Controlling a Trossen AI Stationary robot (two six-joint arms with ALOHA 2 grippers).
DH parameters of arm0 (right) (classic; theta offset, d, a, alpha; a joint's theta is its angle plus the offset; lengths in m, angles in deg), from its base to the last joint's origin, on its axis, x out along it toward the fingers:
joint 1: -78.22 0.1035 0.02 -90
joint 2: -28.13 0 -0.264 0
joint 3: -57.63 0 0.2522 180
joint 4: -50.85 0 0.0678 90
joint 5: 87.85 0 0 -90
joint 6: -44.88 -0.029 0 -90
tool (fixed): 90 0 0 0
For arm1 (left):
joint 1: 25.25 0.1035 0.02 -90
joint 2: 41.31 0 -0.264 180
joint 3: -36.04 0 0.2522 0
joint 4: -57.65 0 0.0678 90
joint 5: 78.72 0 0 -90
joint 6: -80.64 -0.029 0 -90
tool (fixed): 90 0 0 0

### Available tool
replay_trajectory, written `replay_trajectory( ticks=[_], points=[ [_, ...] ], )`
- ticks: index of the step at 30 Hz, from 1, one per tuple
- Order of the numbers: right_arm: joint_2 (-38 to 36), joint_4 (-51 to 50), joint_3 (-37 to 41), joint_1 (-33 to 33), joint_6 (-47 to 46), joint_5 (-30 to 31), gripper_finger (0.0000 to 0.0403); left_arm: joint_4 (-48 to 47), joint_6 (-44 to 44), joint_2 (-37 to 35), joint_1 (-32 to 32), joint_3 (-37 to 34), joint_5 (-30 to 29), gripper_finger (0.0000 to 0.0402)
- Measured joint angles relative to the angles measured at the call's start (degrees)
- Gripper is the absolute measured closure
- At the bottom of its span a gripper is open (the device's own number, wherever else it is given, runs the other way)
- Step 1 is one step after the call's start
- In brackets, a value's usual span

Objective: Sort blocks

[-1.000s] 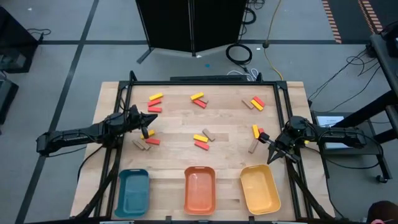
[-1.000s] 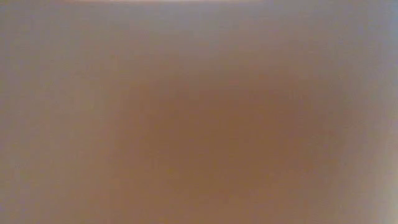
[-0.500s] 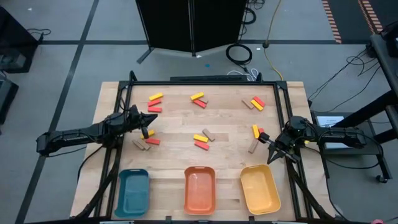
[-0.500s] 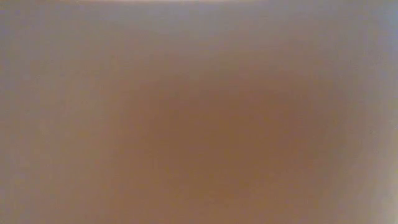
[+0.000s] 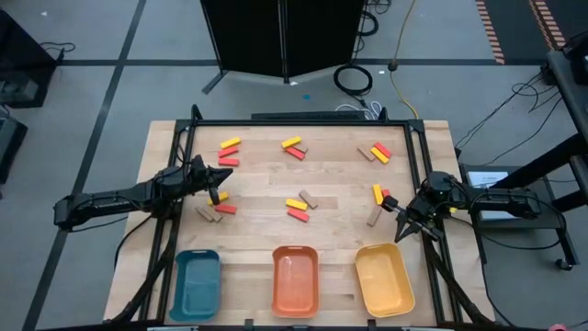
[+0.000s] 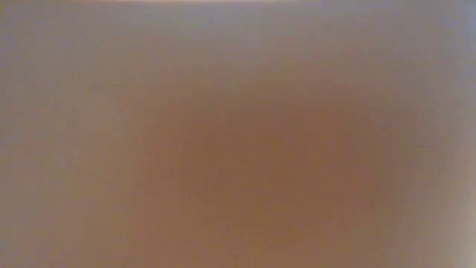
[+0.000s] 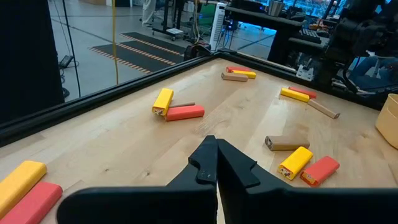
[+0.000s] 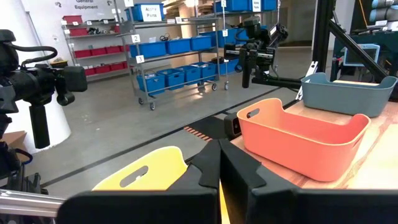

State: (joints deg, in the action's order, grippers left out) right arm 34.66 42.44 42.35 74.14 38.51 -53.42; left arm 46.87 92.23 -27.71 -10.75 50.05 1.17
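High view. Blocks, red, yellow and tan wood, scattered in small clusters over the wooden table: one cluster at far left, one far centre, one far right, one mid-table, one beside the left gripper, one beside the right gripper. Long axes lie at mixed angles, all flat. Blue tray, orange tray and yellow tray hold nothing.

Low view. Nothing legible.

Left wrist view. Left gripper pinched shut, empty. Yellow block and red block ahead, touching at an angle. Likely light, stiff, smooth-faced (best pinched across the short width, mid-length).

Right wrist view. Right gripper closed, empty, facing the trays; no blocks visible.
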Motion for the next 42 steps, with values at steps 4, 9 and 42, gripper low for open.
replay_trajectory(
  ticks=[4, 9, 42],
  points=[
    [0.0, 0.0, 0.0, 0.0, 0.0, 0.0, 0.0403, 0.0, 0.0, 0.0, 0.0, 0.0, 0.0, 0.0402],
    [0.0, 0.0, 0.0, 0.0, 0.0, 0.0, 0.0403, 0.0, 0.0, 0.0, 0.0, 0.0, 0.0, 0.0402],
    [0.0, 1.2, 0.0, 0.0, 5.1, 6.8, 0.0403, 0.0, 0.0, 0.0, 0.0, 0.0, 0.0, 0.0402]
  ],
)
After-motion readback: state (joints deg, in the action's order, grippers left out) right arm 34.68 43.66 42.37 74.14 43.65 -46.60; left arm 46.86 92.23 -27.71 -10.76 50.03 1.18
